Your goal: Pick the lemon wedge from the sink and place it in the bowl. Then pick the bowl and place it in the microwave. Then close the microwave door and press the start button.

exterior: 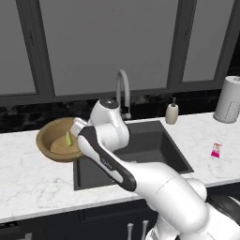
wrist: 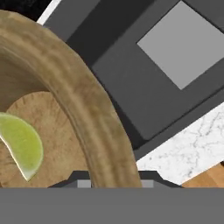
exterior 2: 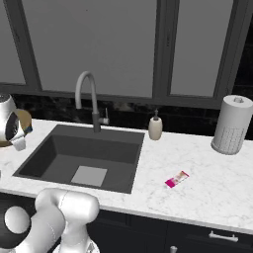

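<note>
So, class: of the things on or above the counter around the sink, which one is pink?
The small flat packet, lying right of the sink. The soap bottle is cream, the paper towel roll white, the bowl brown wood.

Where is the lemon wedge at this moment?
The lemon wedge lies inside the bowl, held by the gripper above the counter, left of the sink in the left base view.

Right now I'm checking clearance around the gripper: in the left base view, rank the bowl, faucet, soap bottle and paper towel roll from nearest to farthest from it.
1. Bowl: at the gripper, which sits on its right rim.
2. Faucet: behind the sink.
3. Soap bottle: right of the faucet.
4. Paper towel roll: far right of the counter.
</note>
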